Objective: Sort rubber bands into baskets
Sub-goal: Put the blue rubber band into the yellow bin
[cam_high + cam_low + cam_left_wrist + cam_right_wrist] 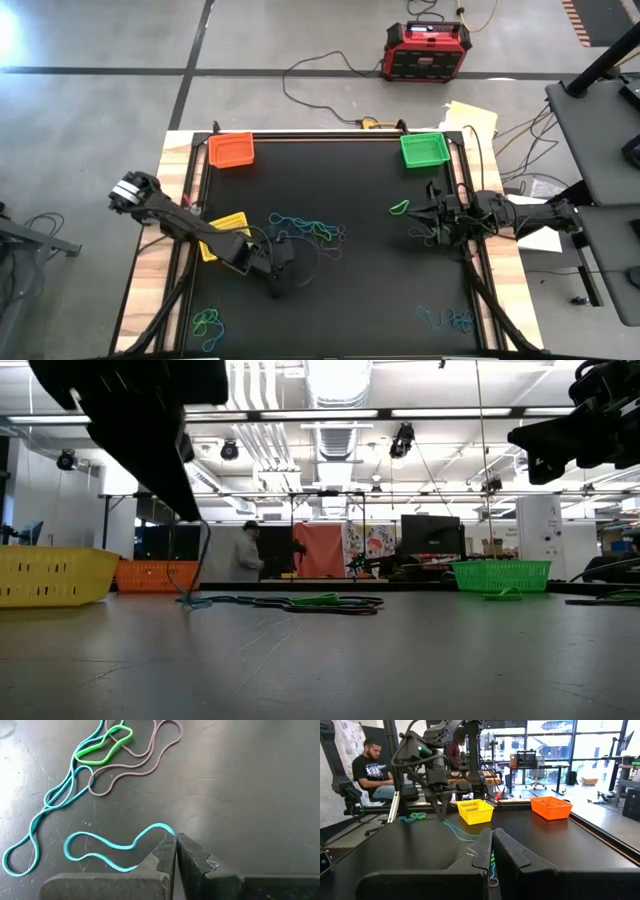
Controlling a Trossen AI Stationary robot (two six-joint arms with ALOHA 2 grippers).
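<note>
A blue rubber band (pixel 117 845) is being pinched at one end by the left pincer (pixel 175 851), its length trailing sideways across the surface (pixel 250 785).

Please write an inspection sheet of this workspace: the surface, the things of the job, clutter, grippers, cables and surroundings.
Surface: black table mat in a wooden frame.
Job's things: orange mesh basket and green mesh basket at the far corners, yellow mesh basket at the left edge; thin rubber bands loose mid-table, more at the near edge.
Clutter: nothing seen.
Grippers: left gripper shut on a blue rubber band on the mat; right gripper shut, at the right edge.
Cables: black cables on the floor.
Surroundings: red-and-black box on the floor; seated person behind the table.
</note>
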